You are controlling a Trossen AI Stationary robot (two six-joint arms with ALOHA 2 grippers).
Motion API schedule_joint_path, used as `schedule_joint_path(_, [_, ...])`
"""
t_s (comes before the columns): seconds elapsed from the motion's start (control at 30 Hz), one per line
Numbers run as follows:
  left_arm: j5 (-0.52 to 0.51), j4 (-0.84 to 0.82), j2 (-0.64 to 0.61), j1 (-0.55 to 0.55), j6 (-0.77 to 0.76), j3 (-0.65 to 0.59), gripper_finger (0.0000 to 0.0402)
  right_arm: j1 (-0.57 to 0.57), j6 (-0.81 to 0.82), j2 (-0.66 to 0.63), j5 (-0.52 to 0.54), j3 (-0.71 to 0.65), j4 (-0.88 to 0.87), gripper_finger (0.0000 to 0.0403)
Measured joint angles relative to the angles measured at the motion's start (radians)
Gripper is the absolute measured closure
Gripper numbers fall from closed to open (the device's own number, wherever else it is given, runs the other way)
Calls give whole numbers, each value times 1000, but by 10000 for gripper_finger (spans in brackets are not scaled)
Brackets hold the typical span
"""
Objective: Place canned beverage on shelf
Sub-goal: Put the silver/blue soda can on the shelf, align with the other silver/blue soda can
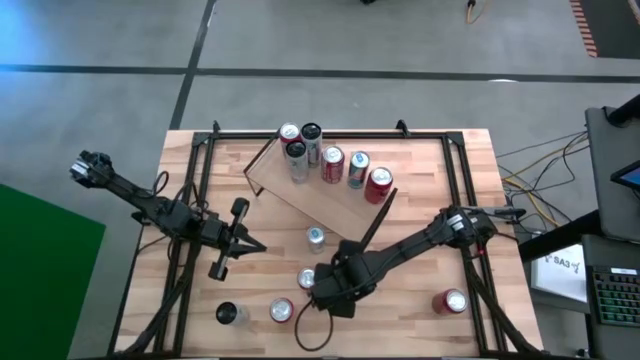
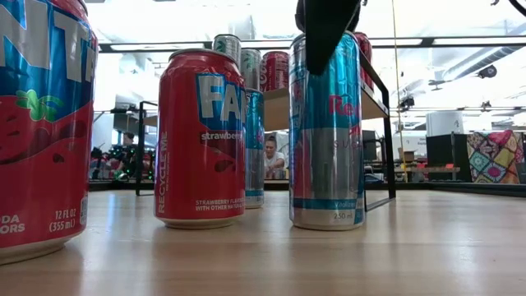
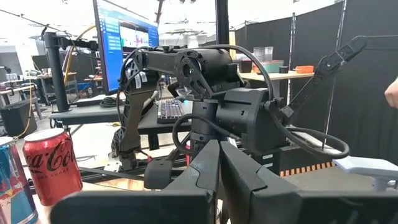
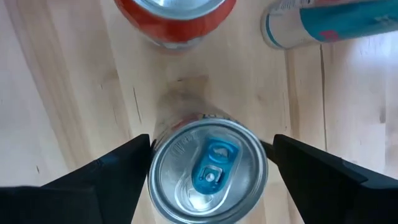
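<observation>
Butcher-block counter: right claw, spread, straddles the blue-tabbed can from above without gripping, evidently positioned to lift it. Shelf behind already carries six cans. Left claw waits, pressed together.

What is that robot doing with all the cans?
It is putting drink cans on the shelf, where six already stand. The right gripper is down over a silver can with a blue tab, fingers open on either side, not squeezing yet. The left gripper waits shut on the table's left side.
</observation>
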Motion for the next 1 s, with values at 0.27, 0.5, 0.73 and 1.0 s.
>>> schedule_joint_path(0.27, [0, 0, 0, 0, 0, 0, 402, 1, 31, 0, 0, -30, 4, 76])
schedule_joint_path(0.5, [0, -2, 0, 0, 0, 0, 402, 1, 30, 0, 5, -34, 23, 155])
schedule_joint_path(0.73, [0, -8, 0, 0, 13, 0, 402, -3, -2, -7, -10, -34, 21, 180])
schedule_joint_path(1.0, [-99, 11, 0, 0, 131, 0, 402, -28, 76, -109, -84, -35, 16, 180])
